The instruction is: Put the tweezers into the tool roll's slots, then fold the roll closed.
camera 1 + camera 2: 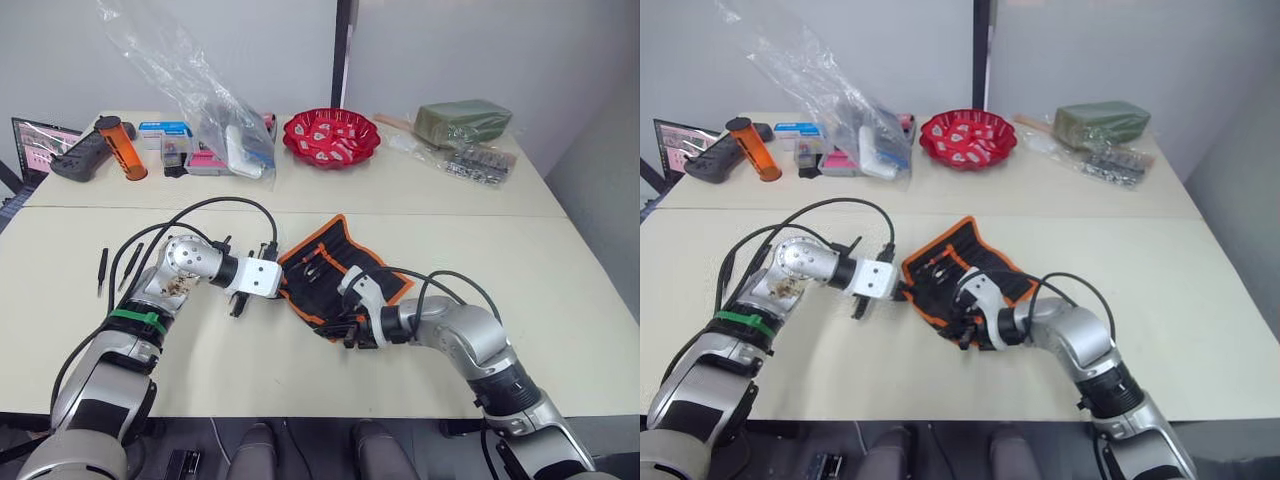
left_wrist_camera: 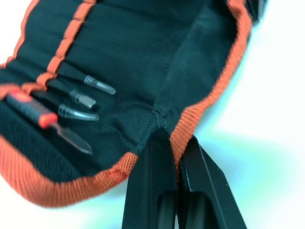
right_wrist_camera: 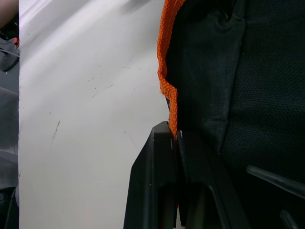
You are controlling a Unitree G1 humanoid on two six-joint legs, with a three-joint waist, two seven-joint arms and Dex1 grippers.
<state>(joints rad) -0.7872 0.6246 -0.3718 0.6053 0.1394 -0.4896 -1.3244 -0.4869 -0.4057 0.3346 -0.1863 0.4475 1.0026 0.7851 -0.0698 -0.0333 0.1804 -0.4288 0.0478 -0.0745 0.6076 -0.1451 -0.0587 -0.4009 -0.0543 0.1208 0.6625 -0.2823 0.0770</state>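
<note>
Overhead, I see the roll (image 1: 335, 268) lying open mid-table (image 1: 560, 300), both grippers at it: left gripper (image 1: 275, 272) on its left edge, right gripper (image 1: 345, 325) on its near corner. My left wrist view adds tool tips (image 2: 78, 107) seated in slots (image 2: 57, 83). Both jaws are clamped on orange trim (image 2: 183, 136). Two tweezers (image 1: 102, 270) lie well left of the roll. Beyond it: red bowl (image 1: 331, 137), plastic bag (image 1: 215, 115), grey wall (image 1: 470, 40).

Even bright overhead light; soft shadows; left wrist view overexposed, foreground blurred.
</note>
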